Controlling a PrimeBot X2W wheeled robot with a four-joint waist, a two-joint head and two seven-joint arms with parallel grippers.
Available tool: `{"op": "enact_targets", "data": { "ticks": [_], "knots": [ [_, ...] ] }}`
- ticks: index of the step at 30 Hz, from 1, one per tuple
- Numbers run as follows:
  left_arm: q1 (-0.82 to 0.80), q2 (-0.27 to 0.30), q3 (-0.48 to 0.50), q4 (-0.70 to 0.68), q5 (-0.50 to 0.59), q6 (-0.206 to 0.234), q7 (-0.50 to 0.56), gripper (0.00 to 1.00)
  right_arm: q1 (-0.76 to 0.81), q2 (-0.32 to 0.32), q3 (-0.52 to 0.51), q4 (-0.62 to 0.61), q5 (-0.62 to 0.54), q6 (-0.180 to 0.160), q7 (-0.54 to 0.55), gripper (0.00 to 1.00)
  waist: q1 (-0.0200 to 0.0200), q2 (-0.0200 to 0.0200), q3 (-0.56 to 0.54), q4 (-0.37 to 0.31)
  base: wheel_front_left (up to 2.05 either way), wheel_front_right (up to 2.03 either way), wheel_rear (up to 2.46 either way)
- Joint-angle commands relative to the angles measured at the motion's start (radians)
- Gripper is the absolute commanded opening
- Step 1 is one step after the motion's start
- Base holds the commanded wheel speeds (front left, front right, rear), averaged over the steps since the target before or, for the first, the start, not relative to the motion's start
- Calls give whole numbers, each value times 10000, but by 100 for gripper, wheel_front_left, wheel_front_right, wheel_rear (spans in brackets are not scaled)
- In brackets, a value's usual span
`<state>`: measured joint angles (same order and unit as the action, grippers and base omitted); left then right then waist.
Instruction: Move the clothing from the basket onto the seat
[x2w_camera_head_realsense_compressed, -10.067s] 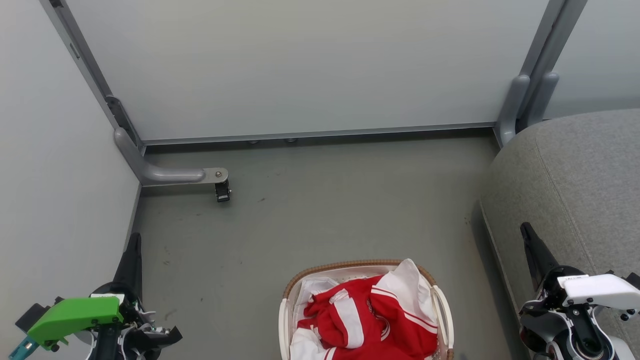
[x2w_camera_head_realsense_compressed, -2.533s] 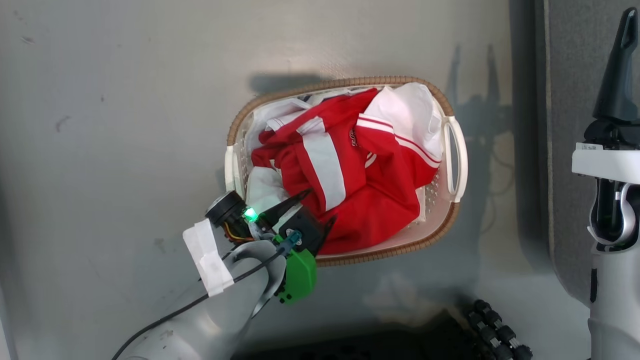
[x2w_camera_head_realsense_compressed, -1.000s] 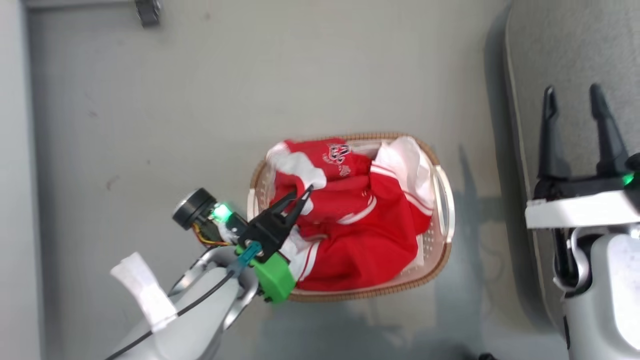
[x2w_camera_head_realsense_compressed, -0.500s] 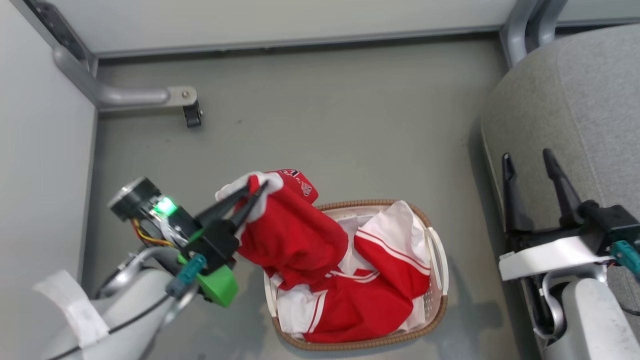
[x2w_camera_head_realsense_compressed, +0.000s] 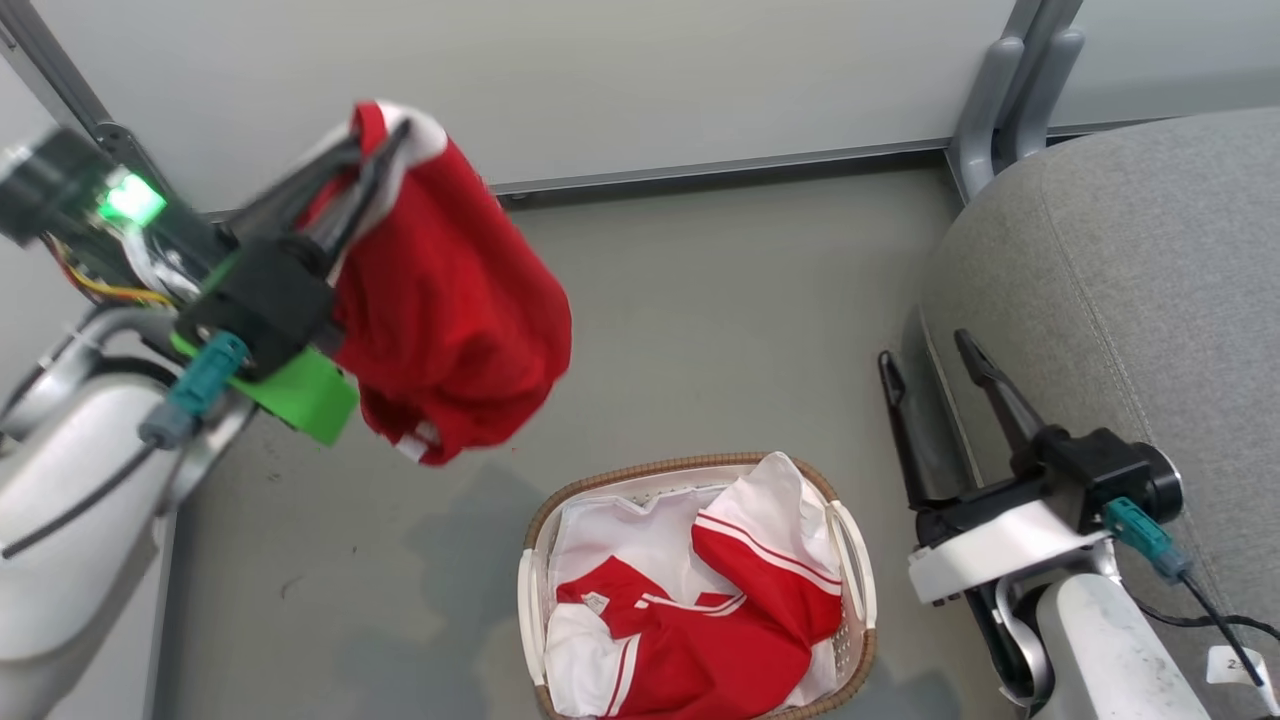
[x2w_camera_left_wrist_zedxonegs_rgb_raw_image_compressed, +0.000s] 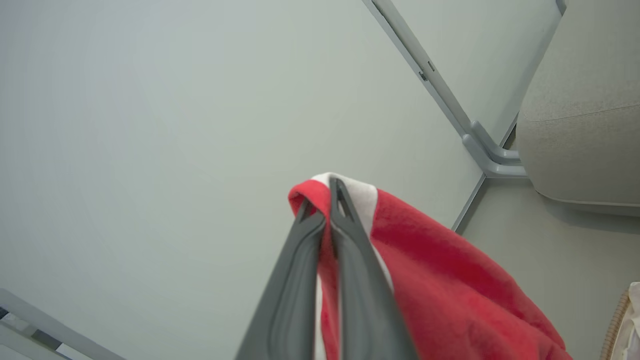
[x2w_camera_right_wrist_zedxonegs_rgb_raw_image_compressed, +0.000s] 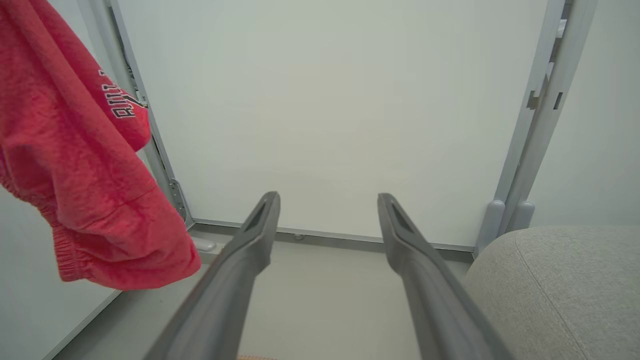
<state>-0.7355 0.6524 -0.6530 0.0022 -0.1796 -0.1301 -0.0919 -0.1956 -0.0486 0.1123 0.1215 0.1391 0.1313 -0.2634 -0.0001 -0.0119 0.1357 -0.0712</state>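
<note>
**One garment up, carry to seat pending**

Head view: left gripper (x2w_camera_head_realsense_compressed: 385, 135) is clenched on the white-edged fold of a red garment (x2w_camera_head_realsense_compressed: 450, 310). It is held high, so the cloth hangs free above the floor (x2w_camera_head_realsense_compressed: 720, 330), up and to the left of the basket (x2w_camera_head_realsense_compressed: 690, 466). More clothing (x2w_camera_head_realsense_compressed: 740, 620), red and white, lies in the basket. Right gripper (x2w_camera_head_realsense_compressed: 924, 350) is spread and empty, just beside the seat (x2w_camera_head_realsense_compressed: 1130, 270), likely moving in to take the garment.

Left wrist view: both fingers (x2w_camera_left_wrist_zedxonegs_rgb_raw_image_compressed: 350, 260) are pressed together with cloth (x2w_camera_left_wrist_zedxonegs_rgb_raw_image_compressed: 450, 280) pinched at the tips. The pinch sits near the hem, so most of the weight dangles below. The seat (x2w_camera_left_wrist_zedxonegs_rgb_raw_image_compressed: 575, 125) is off to the right, well apart.

Right wrist view: the jaws stand wide with nothing between them. The garment (x2w_camera_right_wrist_zedxonegs_rgb_raw_image_compressed: 85, 190) hangs at upper left, lettering showing, and a seat corner (x2w_camera_right_wrist_zedxonegs_rgb_raw_image_compressed: 560, 280) is at lower right.

Judgement: first piece out, more to fetch; a handover to the right gripper comes next
</note>
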Motion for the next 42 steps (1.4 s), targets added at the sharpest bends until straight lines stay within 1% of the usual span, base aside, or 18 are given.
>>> {"op": "enact_targets", "data": {
  "ticks": [1,6,10,13,18,24,30,35,40,41,42],
  "knots": [
    [-250,77,141,-93,-98,95,75,0,-158,-34,186,34,-75,-10,-21,100,1,119,23,-36,0,0,0],
    [-783,127,355,-163,-119,131,178,0,-557,-34,951,114,-371,-10,-21,100,1,119,84,-128,0,0,0],
    [-1122,17,306,-188,-80,113,182,0,-1094,-36,1798,339,-844,-10,-21,100,1,119,116,-162,0,0,0],
    [-1358,-131,154,-285,-48,91,191,0,-1535,-40,2253,708,-1176,-10,-21,100,1,119,113,-117,0,0,0],
    [-1678,-330,-225,-497,19,45,248,0,-2191,-37,2684,1439,-1678,-10,-21,100,1,119,89,24,0,0,0],
    [-1887,-392,-643,-887,59,16,295,0,-3153,-33,3307,2247,-1583,-10,-21,100,1,119,71,170,0,0,0],
    [-2011,-463,-932,-1247,27,22,376,0,-4387,-119,4397,3220,-1219,-10,-21,100,1,119,36,294,0,0,0],
    [-2089,-585,-1073,-1359,-18,20,360,0,-5359,-453,6028,3698,-70,-10,-21,100,1,119,10,396,0,0,0],
    [-2118,-724,-1226,-1311,-85,17,310,0,-5977,-550,7240,3910,1099,-10,-21,100,1,119,3,433,0,0,0],
    [-2110,-741,-1266,-1297,-100,16,305,0,-6062,-521,7351,3936,1230,-10,-21,80,1,119,2,433,0,0,0],
    [-2102,-764,-1304,-1283,-138,14,290,0,-6138,-461,7474,3951,1408,-10,-21,70,1,119,5,435,0,0,0]
  ]
}}
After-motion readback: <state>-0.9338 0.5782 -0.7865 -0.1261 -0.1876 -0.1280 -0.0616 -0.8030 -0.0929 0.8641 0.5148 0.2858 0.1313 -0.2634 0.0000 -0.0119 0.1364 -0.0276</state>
